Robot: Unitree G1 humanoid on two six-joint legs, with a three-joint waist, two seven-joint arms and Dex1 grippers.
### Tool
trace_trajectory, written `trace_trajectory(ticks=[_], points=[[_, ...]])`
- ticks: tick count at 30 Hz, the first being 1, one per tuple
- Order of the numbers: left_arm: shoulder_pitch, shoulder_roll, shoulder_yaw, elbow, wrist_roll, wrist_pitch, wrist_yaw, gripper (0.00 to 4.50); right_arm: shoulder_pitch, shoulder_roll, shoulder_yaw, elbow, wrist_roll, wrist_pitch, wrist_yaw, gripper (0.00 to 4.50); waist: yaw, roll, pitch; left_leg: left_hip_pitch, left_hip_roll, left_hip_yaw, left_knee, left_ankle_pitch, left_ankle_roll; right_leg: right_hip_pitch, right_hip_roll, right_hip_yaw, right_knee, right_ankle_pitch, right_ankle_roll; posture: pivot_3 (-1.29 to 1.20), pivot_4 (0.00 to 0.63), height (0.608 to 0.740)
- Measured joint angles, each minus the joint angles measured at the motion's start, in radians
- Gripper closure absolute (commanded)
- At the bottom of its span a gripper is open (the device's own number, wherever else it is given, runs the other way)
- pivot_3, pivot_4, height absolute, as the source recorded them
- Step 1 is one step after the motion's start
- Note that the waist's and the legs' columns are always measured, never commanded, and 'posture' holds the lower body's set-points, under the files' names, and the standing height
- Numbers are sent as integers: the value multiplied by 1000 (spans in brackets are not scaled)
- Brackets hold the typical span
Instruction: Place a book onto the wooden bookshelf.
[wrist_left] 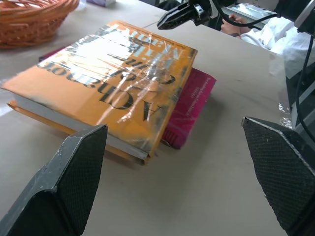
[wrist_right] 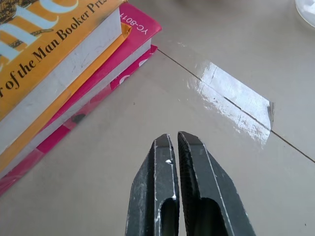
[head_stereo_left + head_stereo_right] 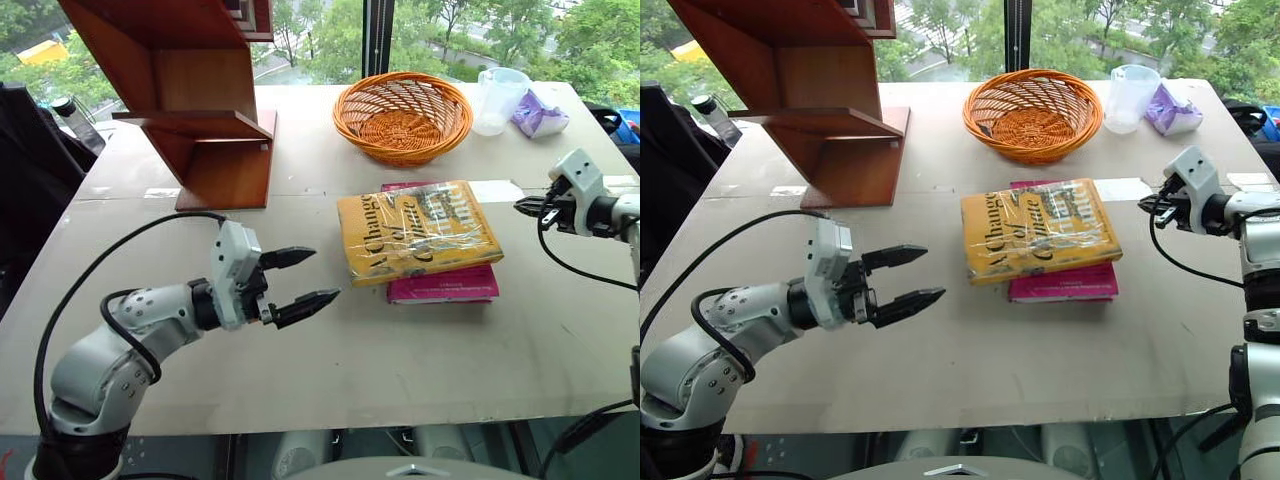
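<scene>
1. Beyond the pale table (image 3: 330, 340) a window shows green trees, and a dark upright window post rises behind the far edge.
2. On the table's far left stands the wooden bookshelf (image 3: 205, 110), reddish-brown, with slanted side panels and flat shelves; the shelves that can be seen hold nothing.
3. An orange wicker basket (image 3: 403, 115) sits at the far middle of the table, with a clear plastic jug (image 3: 497, 98) and a crumpled purple wrapper (image 3: 540, 112) to its right.
4. The book (image 3: 418, 230), yellow-orange in glossy wrap with dark title lettering, lies flat near the table's centre, well apart from the bookshelf.
5. It rests on top of a pink book (image 3: 445, 283), whose edge shows out from under it on the near and right sides.
6. A strip of clear tape (image 2: 231, 105) shines on the table surface just beside the stack, on its right.
7. The left gripper (image 3: 298, 277) hangs over the table to the left of the stack, its two black fingers spread wide and pointing toward the books, holding nothing.
8. The right gripper (image 3: 527, 207) hovers just off the stack's right side with its fingers (image 2: 162, 196) pressed together, empty, and not touching either book.
</scene>
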Motion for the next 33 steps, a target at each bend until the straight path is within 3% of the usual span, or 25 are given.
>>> trace_trajectory(ticks=[5, 8, 13, 16, 19, 24, 28, 33], points=[[62, -42, -71, -61, -14, 69, 101, 0, 184, -28, -118, -244, 168, 89, 76, 4469, 6, 0, 0, 0, 1, 0, 0, -1, 1, 1, 0, 1, 0, 0, 0, 0, 150, 740], [143, -115, -85, -74, -45, 108, 201, 0, 373, -26, -226, -484, 322, 191, 96, 3684, 14, 0, 0, 1, 3, -1, 0, -1, 1, 1, -1, 0, 0, 0, 0, 0, 150, 740], [162, -241, -68, -28, -161, 192, 384, 0, 573, 27, -384, -800, 553, 367, 28, 1428, 23, -1, -1, 2, 5, -3, 5, -1, 1, 4, -1, -2, 1, -1, -4, 0, 150, 740], [105, -301, -46, 72, -310, 273, 509, 0, 652, 78, -458, -933, 702, 450, -42, 18, 26, -1, -1, 2, 5, -5, 9, -1, 1, 5, 3, -3, 2, 0, -2, 0, 150, 740], [5, -359, -43, 206, -481, 354, 633, 0, 765, 104, -497, -1055, 811, 486, -86, 18, 29, -2, -2, 2, 5, -5, 11, -1, 1, 6, 4, -4, 2, 0, 0, 0, 150, 740], [-160, -446, -110, 404, -620, 437, 748, 0, 888, 106, -516, -1165, 887, 501, -116, 18, 19, -6, -4, 2, 4, 0, 11, -1, 2, 6, 5, -2, 1, 4, -2, 0, 150, 740], [-286, -542, -106, 573, -592, 403, 810, 0, 910, 111, -522, -1183, 900, 467, -182, 18, 24, -8, -5, 2, 5, -1, 11, -1, 2, 6, 6, -2, 1, 4, -2, 0, 150, 740], [-319, -605, -47, 625, -562, 320, 839, 0, 953, 114, -525, -1208, 916, 438, -221, 18, 22, -8, -5, 2, 5, -1, 11, -1, 2, 5, 6, 0, 0, 4, -3, 0, 150, 740]])
